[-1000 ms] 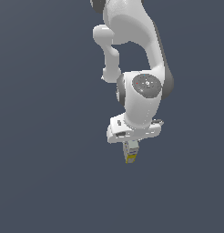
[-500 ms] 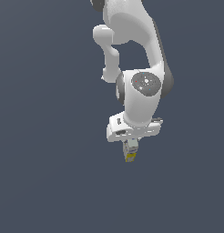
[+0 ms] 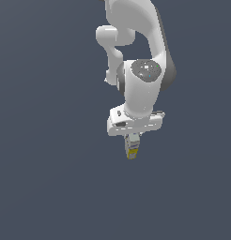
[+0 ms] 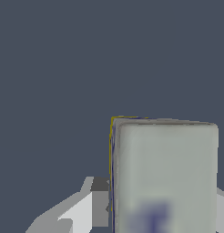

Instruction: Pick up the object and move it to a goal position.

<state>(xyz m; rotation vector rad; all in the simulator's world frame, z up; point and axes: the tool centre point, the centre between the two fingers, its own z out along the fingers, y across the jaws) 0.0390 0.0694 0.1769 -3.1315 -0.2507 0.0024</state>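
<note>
The white arm (image 3: 141, 61) reaches down, and its hand (image 3: 133, 143) is closed on the object (image 3: 132, 149), a small off-white box held upright between the fingers. The box's yellow end points downward, just below the fingertips. In the wrist view the object (image 4: 164, 175) sits close to the lens, showing a pale grey face with a bluish mark and a thin yellow edge, with one finger (image 4: 98, 200) beside it.

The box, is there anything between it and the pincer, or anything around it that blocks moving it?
Nothing stands between them: the box already sits in the pincer, its yellow end pointing down. In both views only plain dark background surrounds it, so no visible obstacle blocks its way. No goal marker is visible, so the path's far end cannot be checked.
</note>
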